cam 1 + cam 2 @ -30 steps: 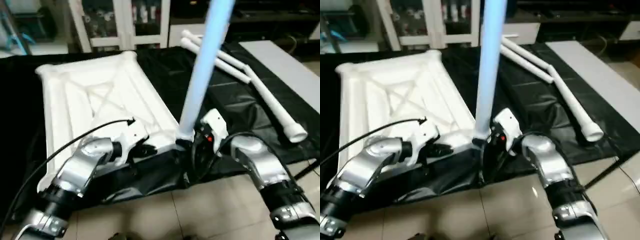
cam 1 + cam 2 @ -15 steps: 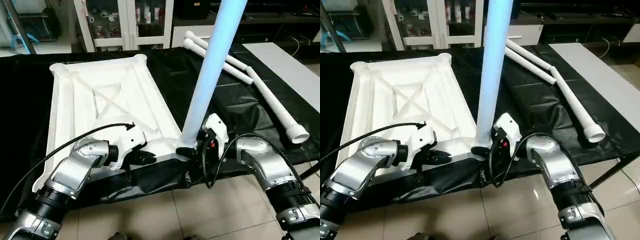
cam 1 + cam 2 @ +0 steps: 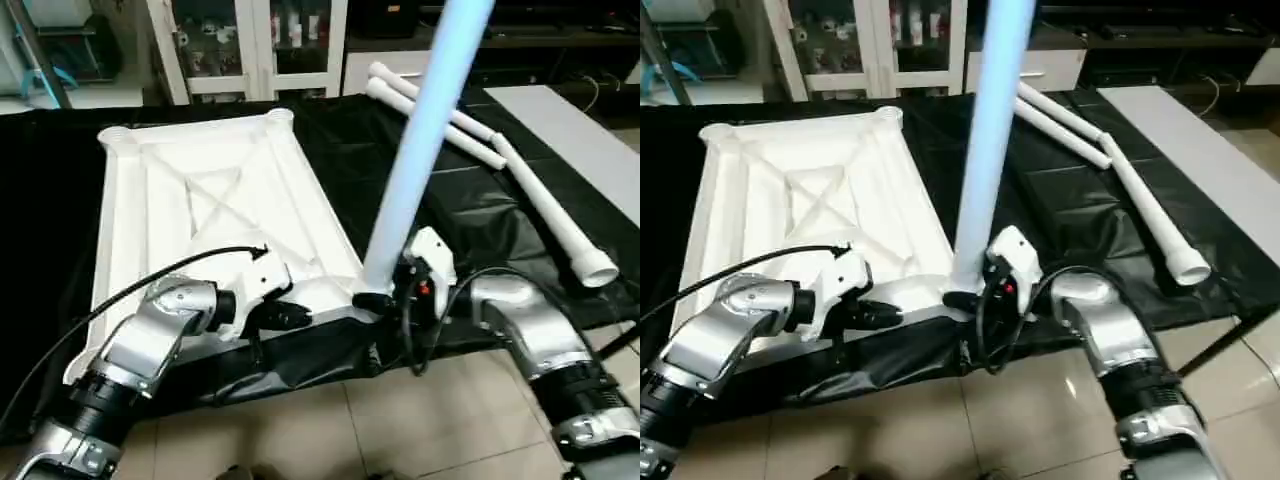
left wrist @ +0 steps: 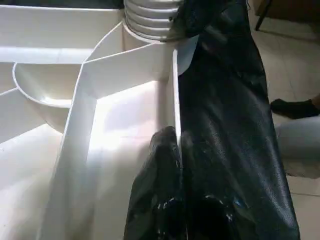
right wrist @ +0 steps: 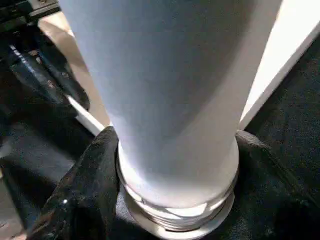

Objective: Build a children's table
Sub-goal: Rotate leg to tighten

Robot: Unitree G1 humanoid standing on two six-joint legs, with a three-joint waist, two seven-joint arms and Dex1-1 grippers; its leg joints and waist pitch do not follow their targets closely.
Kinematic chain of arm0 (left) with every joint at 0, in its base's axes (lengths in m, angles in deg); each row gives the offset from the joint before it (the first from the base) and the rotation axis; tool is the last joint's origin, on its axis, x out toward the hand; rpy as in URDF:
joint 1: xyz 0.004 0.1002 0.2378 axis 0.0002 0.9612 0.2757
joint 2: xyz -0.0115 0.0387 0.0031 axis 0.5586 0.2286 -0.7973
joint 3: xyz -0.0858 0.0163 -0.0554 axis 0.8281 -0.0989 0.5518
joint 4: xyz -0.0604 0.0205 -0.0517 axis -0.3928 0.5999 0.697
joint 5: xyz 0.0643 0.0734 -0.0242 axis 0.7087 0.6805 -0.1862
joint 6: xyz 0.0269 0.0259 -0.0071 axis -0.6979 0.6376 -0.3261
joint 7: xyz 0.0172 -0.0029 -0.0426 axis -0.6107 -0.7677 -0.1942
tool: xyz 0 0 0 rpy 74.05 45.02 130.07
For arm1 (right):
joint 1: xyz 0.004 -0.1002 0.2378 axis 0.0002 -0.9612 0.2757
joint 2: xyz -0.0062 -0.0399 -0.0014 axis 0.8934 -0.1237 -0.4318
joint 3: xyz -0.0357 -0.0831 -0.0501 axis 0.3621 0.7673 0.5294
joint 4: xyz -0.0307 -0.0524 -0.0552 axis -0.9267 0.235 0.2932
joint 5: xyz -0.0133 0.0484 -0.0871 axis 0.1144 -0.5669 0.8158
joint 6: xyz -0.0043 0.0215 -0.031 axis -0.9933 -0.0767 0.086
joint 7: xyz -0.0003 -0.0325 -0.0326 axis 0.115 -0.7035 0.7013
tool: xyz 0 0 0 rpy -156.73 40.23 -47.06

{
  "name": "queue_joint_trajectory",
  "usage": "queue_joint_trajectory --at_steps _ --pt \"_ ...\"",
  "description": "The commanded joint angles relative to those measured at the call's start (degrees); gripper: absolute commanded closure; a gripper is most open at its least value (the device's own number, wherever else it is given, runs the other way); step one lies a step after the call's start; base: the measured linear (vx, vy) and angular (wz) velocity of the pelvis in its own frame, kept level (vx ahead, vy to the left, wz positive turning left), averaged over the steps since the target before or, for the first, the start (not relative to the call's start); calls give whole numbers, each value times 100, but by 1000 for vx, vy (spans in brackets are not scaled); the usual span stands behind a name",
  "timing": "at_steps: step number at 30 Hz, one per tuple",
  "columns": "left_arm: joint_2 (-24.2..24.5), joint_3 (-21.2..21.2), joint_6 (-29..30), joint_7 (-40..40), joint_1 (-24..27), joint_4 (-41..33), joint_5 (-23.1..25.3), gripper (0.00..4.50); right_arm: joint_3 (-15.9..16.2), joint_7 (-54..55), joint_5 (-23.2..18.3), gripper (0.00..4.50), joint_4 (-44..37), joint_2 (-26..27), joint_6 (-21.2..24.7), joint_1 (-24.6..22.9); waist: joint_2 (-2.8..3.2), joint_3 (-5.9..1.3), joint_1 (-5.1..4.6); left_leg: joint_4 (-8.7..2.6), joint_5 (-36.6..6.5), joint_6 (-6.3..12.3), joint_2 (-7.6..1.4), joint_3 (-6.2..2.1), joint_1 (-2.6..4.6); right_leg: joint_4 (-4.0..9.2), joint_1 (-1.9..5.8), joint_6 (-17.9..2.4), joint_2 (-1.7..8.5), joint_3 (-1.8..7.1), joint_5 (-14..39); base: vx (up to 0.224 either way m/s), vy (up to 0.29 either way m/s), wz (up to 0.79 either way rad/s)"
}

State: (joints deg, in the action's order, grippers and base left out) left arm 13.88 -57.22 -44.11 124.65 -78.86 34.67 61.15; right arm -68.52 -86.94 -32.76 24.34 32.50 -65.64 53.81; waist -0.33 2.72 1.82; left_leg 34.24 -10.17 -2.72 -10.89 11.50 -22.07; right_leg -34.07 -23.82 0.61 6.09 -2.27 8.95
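Observation:
The white tabletop [image 3: 190, 190] lies underside up on the black-covered table, its ribs showing. One white leg [image 3: 420, 150] stands nearly upright in the tabletop's near right corner socket. My right gripper [image 3: 385, 298] hugs the leg's ringed base [image 5: 175, 200], one black finger [image 5: 85, 185] on each side and both touching it. My left gripper [image 3: 300, 317] is shut on the tabletop's thin near rim [image 4: 175, 100], just left of that socket. Three more legs [image 3: 550, 215] lie loose at the far right of the table.
The black cloth [image 3: 470, 220] hangs over the table's near edge, right below both grippers. Tiled floor [image 3: 400, 420] lies in front. A grey surface [image 3: 580, 130] runs along the right side, and white cabinets [image 3: 250, 50] stand behind the table.
The camera has shifted. My right gripper's fingers have drawn closer together around the leg's base. The left gripper has kept its hold on the rim.

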Motion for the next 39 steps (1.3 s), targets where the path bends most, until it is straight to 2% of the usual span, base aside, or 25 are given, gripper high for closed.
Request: queue_joint_trajectory --at_steps 1,2,3,4,5,7,8,12,13,15,17,18,20,21,23,26,27,29,30,32,34,35,36,38,39 --pt "-243 -213 27 -101 -70 200 61 450 -359 1091 268 173 520 237 -102 237 -10 -336 -29 -479 -1976 -91 -173 -98 130 413 181 -1087 141 134 2045 0 0 0" --pt "-429 -194 6 -399 -167 407 161 450 -461 1533 277 173 717 479 -140 310 -12 -337 -44 -484 -2028 -119 -176 -106 123 419 183 -1063 147 134 2125 0 0 0" --pt "-429 -194 6 -399 -167 407 161 450 -461 1533 277 173 717 479 -140 310 1 -317 -84 -494 -2190 -224 -161 -118 133 453 145 -993 145 129 2385 0 0 0" --pt "-603 -166 19 -680 -270 599 244 450 -545 1882 267 174 873 677 -156 376 -13 -332 -108 -493 -2326 -290 -158 -144 133 459 164 -888 147 105 2592 0 0 0" --pt "-821 -120 37 -1032 -414 829 325 450 -698 2389 216 174 1104 933 -137 485 -11 -319 -131 -488 -2487 -314 -154 -142 167 504 108 -833 150 107 2764 0 0 0" --pt "-1164 -10 133 -1557 -634 1149 382 450 -953 3174 109 174 1526 1301 -118 682 -8 -322 -174 -478 -2644 -348 -147 -172 182 539 105 -762 166 85 2995 0 0 0" --pt "-1347 56 192 -1873 -754 1310 423 450 -1079 3572 43 174 1779 1489 -143 803 -8 -324 -200 -487 -2651 -337 -143 -179 162 547 110 -730 157 74 3000 0 0 0" --pt "-2032 310 317 -3128 -1186 1901 591 450 -1308 4612 -78 175 2635 2132 -431 1313 9 -320 -228 -464 -2979 -335 -130 -177 247 622 34 -639 136 22 3118 0 0 0" --pt "-2032 310 317 -3128 -1186 1901 591 450 -1308 4612 -78 175 2635 2132 -431 1313 12 -325 -216 -465 -3005 -316 -125 -181 255 637 45 -614 131 6 3111 0 0 0" --pt "-2210 367 232 -3420 -1330 2120 683 450 -1386 4814 -39 175 2904 2345 -568 1516 14 -337 -222 -497 -2941 -272 -133 -187 206 632 89 -603 138 -2 2918 0 0 0" --pt "-2268 371 141 -3496 -1391 2233 718 450 -1350 4758 42 175 3037 2466 -678 1618 -35 -338 -218 -502 -2907 -222 -129 -178 181 629 96 -616 138 -3 2815 0 0 0" --pt "-2282 370 89 -3528 -1423 2304 734 450 -1317 4659 128 175 3147 2531 -808 1698 -19 -342 -205 -500 -2903 -197 -128 -176 185 624 86 -631 150 7 2812 0 0 0" --pt "-2259 370 66 -3514 -1423 2318 741 450 -1253 4521 247 175 3244 2561 -995 1773 -45 -346 -211 -499 -2847 -158 -122 -177 162 610 101 -655 161 12 2800 0 0 0" --pt "-2258 374 66 -3521 -1425 2327 740 450 -1259 4519 247 140 3287 2563 -1033 1794 -33 -338 -199 -504 -2820 -132 -127 -172 158 614 94 -664 169 20 2793 0 0 0" --pt "-2134 368 66 -3400 -1356 2245 736 450 -1293 4233 149 119 3185 2515 -1073 1754 -44 -339 -199 -500 -2812 -106 -127 -166 162 612 92 -664 166 24 2806 0 0 0" --pt "-1811 275 72 -2934 -1160 2010 709 450 -1256 3836 105 95 2834 2301 -1107 1573 -39 -346 -204 -519 -2690 -44 -130 -183 89 588 146 -668 179 23 2718 0 0 0" --pt "-1647 238 95 -2697 -1058 1872 685 450 -1235 3737 123 70 2615 2148 -1148 1432 -37 -337 -247 -549 -2603 -56 -144 -205 32 566 187 -684 185 17 2664 0 0 0" --pt "-1435 162 50 -2260 -911 1667 594 450 -1202 3475 80 70 2279 1964 -1124 1233 -20 -346 -269 -545 -2610 -73 -147 -201 51 560 174 -736 184 22 2620 0 0 0" --pt "-1377 138 31 -2130 -869 1609 565 450 -1194 3390 64 53 2186 1917 -1113 1178 -27 -356 -275 -539 -2568 -60 -159 -189 76 549 166 -813 177 38 2443 0 0 0" --pt "-1133 57 -157 -1617 -695 1436 445 450 -1121 2945 -16 43 1786 1686 -995 948 -15 -358 -256 -532 -2464 -20 -166 -170 84 529 164 -942 177 56 2218 0 0 0" --pt "-847 -59 -455 -1017 -495 1211 302 450 -990 2402 -108 31 1330 1405 -785 692 12 -362 -235 -522 -2372 25 -178 -140 127 498 138 -1079 155 80 1937 25 -5 3" --pt "-837 -63 -463 -995 -487 1200 294 450 -985 2382 -111 31 1312 1394 -777 683 15 -362 -220 -530 -2331 28 -178 -140 123 493 161 -1107 150 77 1861 51 -10 6" --pt "-658 -93 -433 -613 -355 951 107 450 -842 1882 -176 31 954 1131 -617 490 26 -378 -175 -520 -2149 62 -196 -112 150 445 172 -1204 130 92 1470 0 0 0" --pt "-471 -147 -337 -324 -272 754 -14 450 -712 1344 -214 31 579 838 -442 307 39 -372 -134 -517 -1991 102 -199 -85 165 424 169 -1266 122 102 1273 54 -6 10" --pt "-384 -180 -301 -197 -241 676 -30 450 -645 1097 -223 31 377 692 -362 213 38 -389 -99 -491 -1820 137 -203 -55 207 398 153 -1342 112 117 1044 55 -6 13"
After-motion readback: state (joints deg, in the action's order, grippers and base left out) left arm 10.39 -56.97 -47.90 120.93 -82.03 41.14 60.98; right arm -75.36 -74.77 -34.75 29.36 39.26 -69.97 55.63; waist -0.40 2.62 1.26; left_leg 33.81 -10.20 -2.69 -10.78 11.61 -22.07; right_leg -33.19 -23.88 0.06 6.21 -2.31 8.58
